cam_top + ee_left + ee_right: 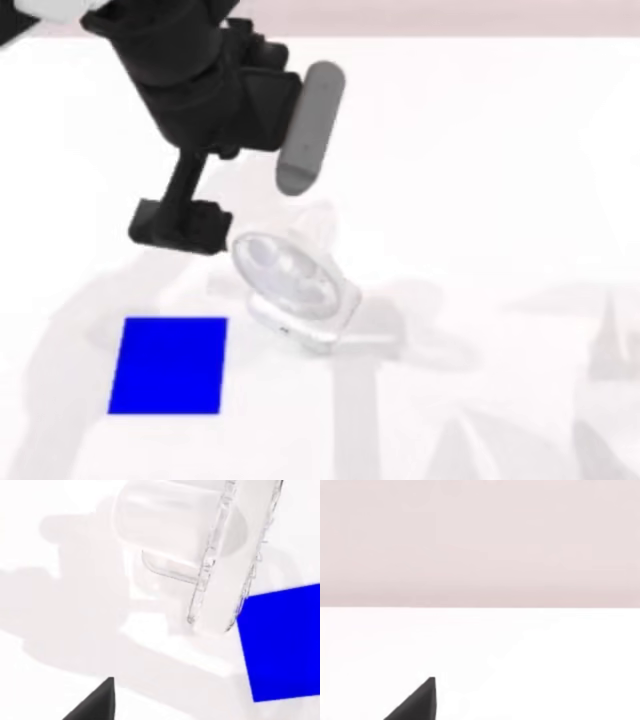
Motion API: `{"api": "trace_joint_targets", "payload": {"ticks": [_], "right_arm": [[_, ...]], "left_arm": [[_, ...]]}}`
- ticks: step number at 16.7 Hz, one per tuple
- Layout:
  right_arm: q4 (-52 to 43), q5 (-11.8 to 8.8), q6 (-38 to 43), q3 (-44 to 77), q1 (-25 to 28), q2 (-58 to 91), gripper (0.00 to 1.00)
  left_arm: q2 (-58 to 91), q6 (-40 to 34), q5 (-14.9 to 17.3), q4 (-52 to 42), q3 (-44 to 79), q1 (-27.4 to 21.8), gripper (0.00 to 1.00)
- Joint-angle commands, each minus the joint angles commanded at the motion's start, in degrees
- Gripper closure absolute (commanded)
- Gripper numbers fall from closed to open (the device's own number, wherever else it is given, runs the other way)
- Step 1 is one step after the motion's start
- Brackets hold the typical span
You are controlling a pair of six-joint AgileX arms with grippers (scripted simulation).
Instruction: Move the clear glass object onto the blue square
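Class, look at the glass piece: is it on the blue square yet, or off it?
Off it. From above, the glass piece lies on bare table right of the blue square, a gap between them.

I work in a made-up computer world, not a real room: my white table (480, 150) is bare and smooth, with a flat pale pink wall (480, 540) behind it.

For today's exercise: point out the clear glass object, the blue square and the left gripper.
clear glass object (292, 285): top view, on its round bowl.
blue square (168, 365): top view, at its middle.
left gripper (240, 210): top view, midway between its black and grey fingers.
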Motion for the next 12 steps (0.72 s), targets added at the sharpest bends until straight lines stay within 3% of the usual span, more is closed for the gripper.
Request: {"api": "trace_joint_targets", "payload": {"ticks": [5,12], "right_arm": [[0.0,0.0,0.0,0.0,0.0,0.0,0.0],[0.0,0.0,0.0,0.0,0.0,0.0,0.0]], "left_arm": [[14.27,7.8,-1.74,-9.26,13.42,-3.06,0.0],[16.14,8.77,-1.97,-10.42,15.14,-3.14,0.0]]}}
